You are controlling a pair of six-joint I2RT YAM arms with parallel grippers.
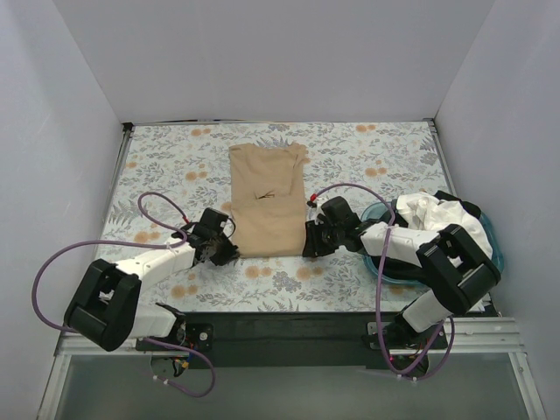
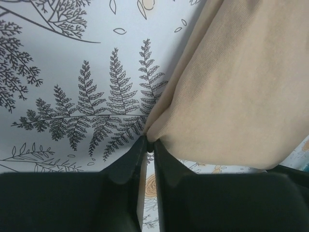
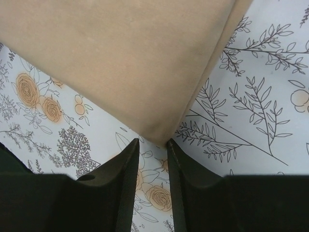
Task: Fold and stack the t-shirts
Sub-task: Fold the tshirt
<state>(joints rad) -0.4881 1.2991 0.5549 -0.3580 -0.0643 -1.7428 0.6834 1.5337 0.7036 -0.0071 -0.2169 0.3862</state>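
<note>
The tan t-shirt (image 1: 267, 197) lies flat on the flowered tablecloth, folded into a long strip. My left gripper (image 1: 232, 252) is at its near left corner. In the left wrist view the gripper (image 2: 150, 142) is shut on that corner of the tan cloth (image 2: 241, 87). My right gripper (image 1: 310, 241) is at the near right corner. In the right wrist view it (image 3: 153, 144) is open, and the corner of the tan cloth (image 3: 120, 63) lies just past its tips. The white t-shirt (image 1: 433, 214) and the black t-shirt (image 1: 470, 211) lie bunched in the basin.
A teal round basin (image 1: 378, 213) stands at the right, under my right arm. White walls close in the table on the left, back and right. Purple cables loop off both arms.
</note>
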